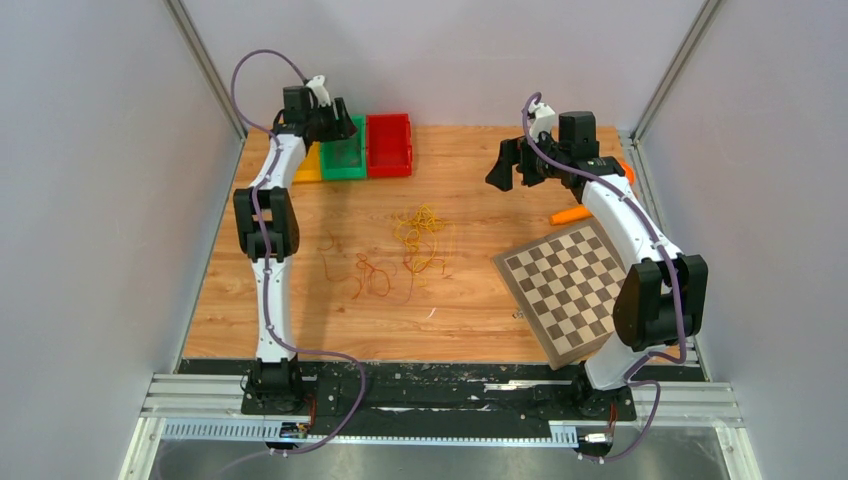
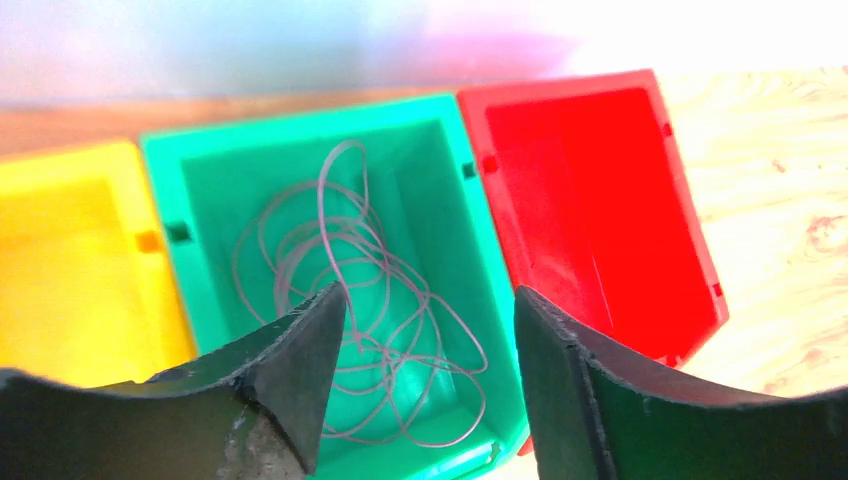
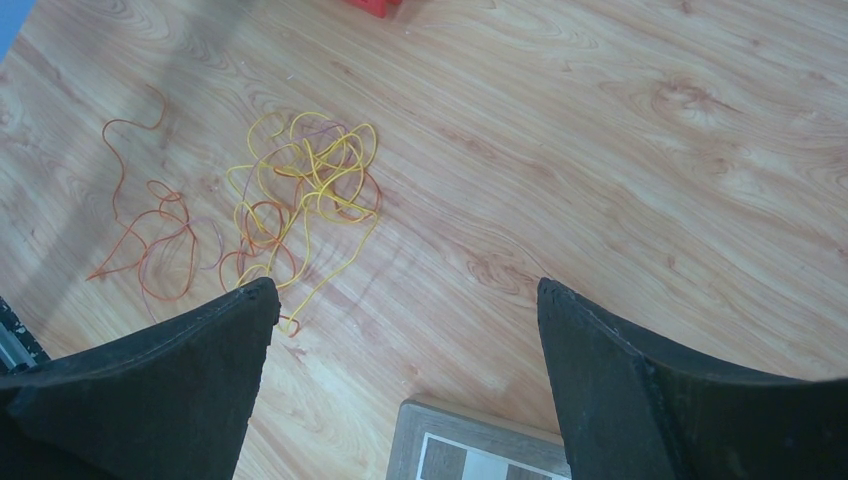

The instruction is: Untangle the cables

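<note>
Yellow cables (image 1: 420, 235) lie in a loose tangle on the wooden table, with thin orange and red strands (image 1: 365, 275) just left of them. The right wrist view shows the yellow tangle (image 3: 310, 180) and the orange strands (image 3: 150, 230) overlapping at their edges. My left gripper (image 1: 335, 125) hangs open above the green bin (image 1: 343, 160). In the left wrist view a thin pale purple strand (image 2: 350, 290) lies coiled inside the green bin (image 2: 200, 270), below the open gripper (image 2: 428, 295). My right gripper (image 1: 515, 170) is open and empty above bare wood (image 3: 405, 285), right of the cables.
A yellow bin (image 1: 308, 168) and a red bin (image 1: 389, 145) flank the green one at the back left; both look empty in the left wrist view. A chessboard (image 1: 570, 285) lies at the right, its corner below the right gripper (image 3: 470, 445). An orange carrot-shaped piece (image 1: 570, 214) lies behind it.
</note>
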